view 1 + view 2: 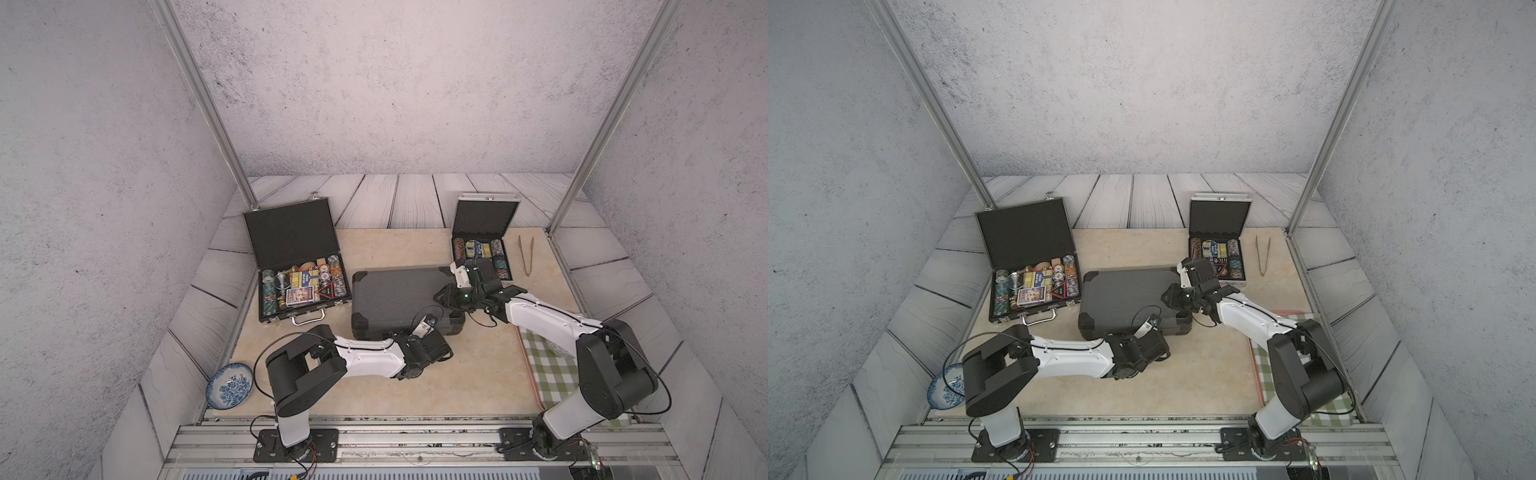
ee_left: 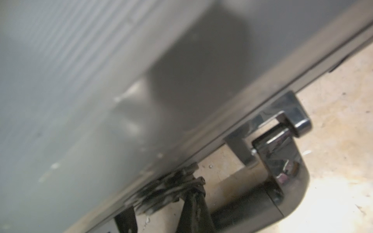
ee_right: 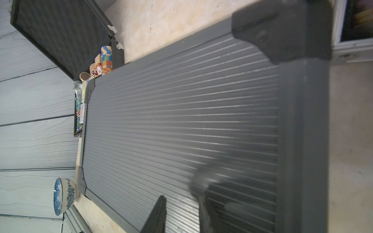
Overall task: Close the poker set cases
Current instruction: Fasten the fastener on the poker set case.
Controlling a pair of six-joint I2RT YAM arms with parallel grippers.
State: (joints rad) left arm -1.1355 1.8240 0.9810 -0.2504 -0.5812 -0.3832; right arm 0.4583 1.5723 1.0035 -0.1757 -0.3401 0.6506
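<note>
Starting at the tabletop's far left corner: the black case [image 1: 291,232] is wide open, lid up, chips on show. Middle of the tabletop sits the grey case [image 1: 395,291], lid already down flat. The left claw [image 2: 196,187] is pinched together with nothing in it, nose right at the front seam next to the chrome handle [image 2: 282,159]. I reckon it's going for the catch there, but the close-up is too blurry to tell if it's touching. The right claw [image 3: 181,203] hangs over the lid's right end, fingers a bit apart, holding nothing. My advice: let the right one bear down on the lid so the seam sits tight, then poke the catch with the closed tip, short and square, or the case will skid. The silver case [image 1: 484,216] by the far right corner is open too.
</note>
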